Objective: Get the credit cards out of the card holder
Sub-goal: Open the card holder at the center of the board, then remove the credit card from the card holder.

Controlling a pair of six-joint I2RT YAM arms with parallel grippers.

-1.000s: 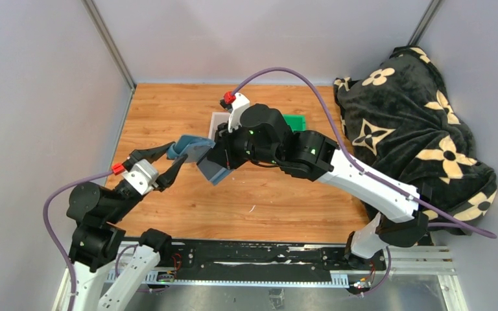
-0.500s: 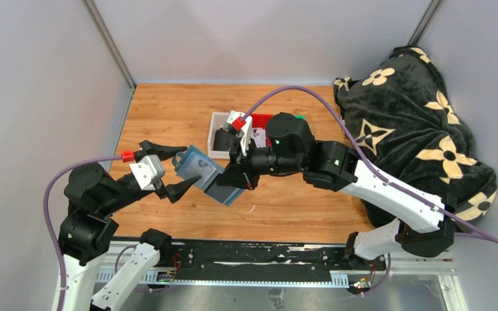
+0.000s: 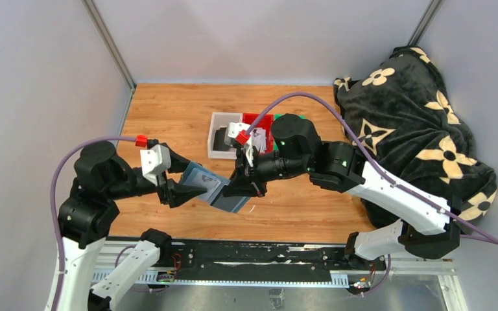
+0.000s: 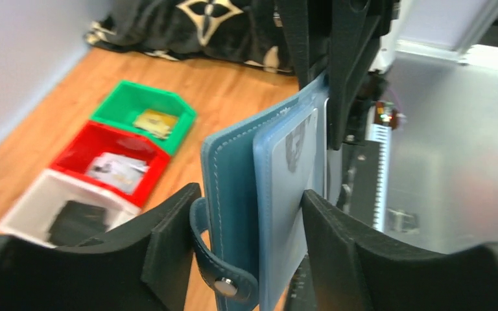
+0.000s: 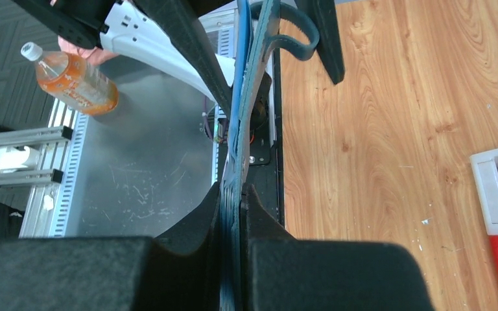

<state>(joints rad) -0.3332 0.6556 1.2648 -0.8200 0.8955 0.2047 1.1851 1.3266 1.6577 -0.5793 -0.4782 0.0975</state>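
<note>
The slate-blue card holder (image 3: 215, 188) hangs open in the air above the table's near edge. My right gripper (image 3: 237, 188) is shut on its right edge; in the right wrist view the gripper (image 5: 235, 192) pinches the holder (image 5: 245, 97) seen edge-on. My left gripper (image 3: 194, 180) is open and straddles the holder's left side. In the left wrist view the left gripper (image 4: 249, 194) has one finger at the snap strap (image 4: 215, 272) and the other against the lighter inner pocket. A pale card (image 4: 293, 162) with a small portrait shows in that pocket. A dark card is in view in the white bin.
White bin (image 3: 223, 140), red bin (image 3: 260, 124) and green bin (image 3: 296, 119) stand in a row at mid-table, each with cards inside. A black flowered blanket (image 3: 408, 136) fills the right side. An orange drink bottle (image 5: 76, 80) lies beyond the near edge.
Both arms brought the card holder down toward the near edge. My left gripper swung right and now straddles the holder's left side; the right stays clamped on it.
</note>
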